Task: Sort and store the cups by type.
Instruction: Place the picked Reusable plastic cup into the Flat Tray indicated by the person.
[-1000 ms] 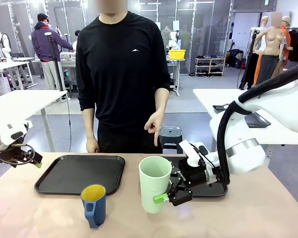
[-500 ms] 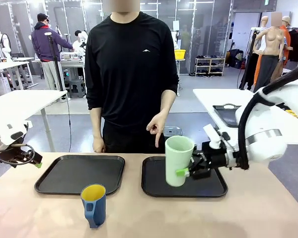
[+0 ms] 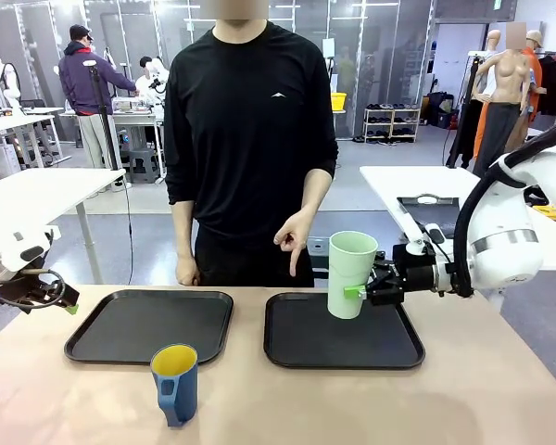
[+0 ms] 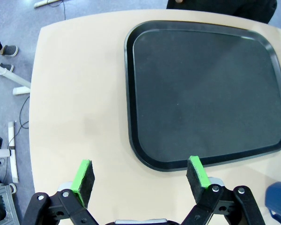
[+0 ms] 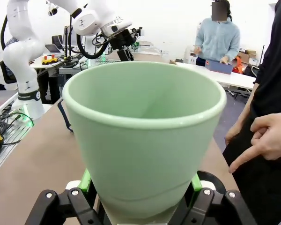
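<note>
Jaws of the right gripper [image 3: 357,291] are closed on the lower wall of the tumbler [image 3: 350,264], green pads on either side of it. It is held upright with a slight lean over the right tray [image 3: 410,358], midway between its left and right ends. From where I stand I cannot tell whether its base touches the tray or hangs just above it. The left gripper [image 4: 139,172] is spread wide and empty, up above the table's left edge, just short of the left tray [image 3: 83,349]. The mug [image 3: 175,382] stands on the bare table [image 3: 482,408] by its near edge, just in front of the left tray's near right corner, handle toward the robot.

My guess is that the tumbler's placing is the step in hand. The person [image 3: 250,139] at the far edge points a finger of one hand [image 3: 292,237] down at the right tray's far edge, which fits that. What comes next, I'd say, is to set the tumbler flat and let go without tipping it, since it is tall and light. Then the mug wants a tray, probably the left one.

Both trays are black and hold nothing else. The table is pale tan and smooth with rounded corners. Behind it is a bright workshop with white tables, shelves, and other people at work.
</note>
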You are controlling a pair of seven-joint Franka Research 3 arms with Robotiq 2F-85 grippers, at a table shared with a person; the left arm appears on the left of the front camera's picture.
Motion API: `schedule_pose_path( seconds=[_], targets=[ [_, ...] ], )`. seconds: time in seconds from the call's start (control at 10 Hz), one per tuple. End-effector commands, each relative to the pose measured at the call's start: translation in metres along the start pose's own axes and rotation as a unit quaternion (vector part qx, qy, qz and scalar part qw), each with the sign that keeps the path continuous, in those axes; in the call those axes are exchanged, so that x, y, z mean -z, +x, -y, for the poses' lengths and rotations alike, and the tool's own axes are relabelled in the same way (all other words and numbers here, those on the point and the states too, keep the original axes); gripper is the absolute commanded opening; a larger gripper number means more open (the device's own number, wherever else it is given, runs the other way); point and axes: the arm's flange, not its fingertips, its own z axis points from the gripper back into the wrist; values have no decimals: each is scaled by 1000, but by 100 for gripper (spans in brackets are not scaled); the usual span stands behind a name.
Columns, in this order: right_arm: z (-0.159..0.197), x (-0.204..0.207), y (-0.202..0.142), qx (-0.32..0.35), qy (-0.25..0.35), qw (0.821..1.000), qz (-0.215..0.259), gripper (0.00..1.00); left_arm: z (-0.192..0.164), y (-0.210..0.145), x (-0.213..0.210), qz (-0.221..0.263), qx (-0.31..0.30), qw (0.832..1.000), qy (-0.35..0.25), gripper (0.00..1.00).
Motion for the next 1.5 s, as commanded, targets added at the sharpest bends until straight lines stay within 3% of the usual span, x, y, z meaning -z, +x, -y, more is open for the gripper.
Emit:
schedule_pose_path(
  seconds=[0.0,0.3,0.9,1.4],
  targets=[
    [9,5,2,13,-12,1000,0,85,-1,0,0,0,-2,1000,-1,100],
    [14,-1,-5,19,-25,1000,-1,85,-1,0,0,0,-2,1000,-1,100],
    [39,12,-66,35,-42,998,-12,85,-1,0,0,0,-2,1000,-1,100],
    [46,14,-89,61,-48,997,-23,85,-1,0,0,0,-2,1000,-1,100]
  ],
)
